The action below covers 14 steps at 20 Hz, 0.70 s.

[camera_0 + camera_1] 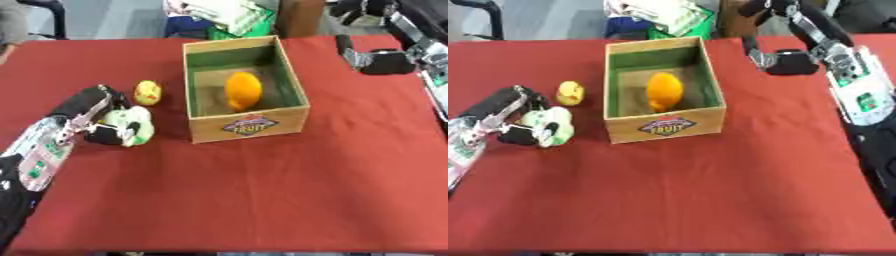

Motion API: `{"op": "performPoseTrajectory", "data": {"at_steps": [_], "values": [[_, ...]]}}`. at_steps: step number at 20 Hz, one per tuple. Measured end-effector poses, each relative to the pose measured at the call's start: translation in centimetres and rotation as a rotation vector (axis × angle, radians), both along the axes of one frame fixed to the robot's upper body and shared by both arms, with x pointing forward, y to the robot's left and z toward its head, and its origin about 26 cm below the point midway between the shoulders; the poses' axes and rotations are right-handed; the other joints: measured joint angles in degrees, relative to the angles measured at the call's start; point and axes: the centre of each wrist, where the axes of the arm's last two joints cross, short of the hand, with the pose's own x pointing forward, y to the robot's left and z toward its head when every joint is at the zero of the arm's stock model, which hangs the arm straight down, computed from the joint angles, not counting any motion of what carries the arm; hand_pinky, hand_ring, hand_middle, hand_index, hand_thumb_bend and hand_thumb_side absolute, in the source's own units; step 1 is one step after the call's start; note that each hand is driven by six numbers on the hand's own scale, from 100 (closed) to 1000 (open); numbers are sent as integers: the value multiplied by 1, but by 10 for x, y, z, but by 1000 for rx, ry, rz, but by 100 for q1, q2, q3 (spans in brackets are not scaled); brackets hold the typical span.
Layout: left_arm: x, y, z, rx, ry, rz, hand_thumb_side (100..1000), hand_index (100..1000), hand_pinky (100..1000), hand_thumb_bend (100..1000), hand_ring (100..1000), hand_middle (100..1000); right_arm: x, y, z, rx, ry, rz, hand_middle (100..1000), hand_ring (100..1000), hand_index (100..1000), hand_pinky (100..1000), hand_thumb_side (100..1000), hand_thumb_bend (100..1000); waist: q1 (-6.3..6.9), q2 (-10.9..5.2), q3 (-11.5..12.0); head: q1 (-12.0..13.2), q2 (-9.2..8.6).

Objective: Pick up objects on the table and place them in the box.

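One box (pixel 248 125) stands mid-surface holding one orange fruit (pixel 242 90). Left of it lie two things: one small yellow fruit (pixel 147 92) and, nearer, one pale green object (pixel 136 125), which the left hand (pixel 98 112) holds with curled fingers. The right hand (pixel 785 60) hovers far right, its fingers' state unclear, above the red surface (pixel 262 190).

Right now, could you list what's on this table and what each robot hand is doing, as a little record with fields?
Table: red cloth
Box: wooden box, open top, near the middle
In box: orange fruit
Beside box: small yellow fruit, on the cloth to its left
Left hand: left hand curled round a pale green fruit, low on the cloth
Right hand: right hand right of the box, holding nothing visible
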Motion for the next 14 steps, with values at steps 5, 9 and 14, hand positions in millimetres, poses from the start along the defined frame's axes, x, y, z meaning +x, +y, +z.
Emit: {"op": "performPoseTrajectory", "data": {"at_steps": [5, 9, 14], "values": [[-3, 3, 12, 8, -37, 4, 221, 442, 508, 100, 146, 100, 0, 0, 0, 0, 0, 0, 714, 761, 812, 652, 316, 100, 5, 0, -19, -9, 1], [-6, 6, 34, -35, -110, 19, 224, 441, 512, 100, 136, 100, 0, -1, -2, 0, 4, -2, 713, 761, 812, 651, 313, 100, 19, -4, -44, -27, 2], [-2, 1, 79, -137, -256, 38, 216, 448, 522, 100, 133, 100, -1, -1, -4, -2, 11, -3, 713, 761, 812, 653, 325, 100, 31, -41, -156, -20, 8]]}}
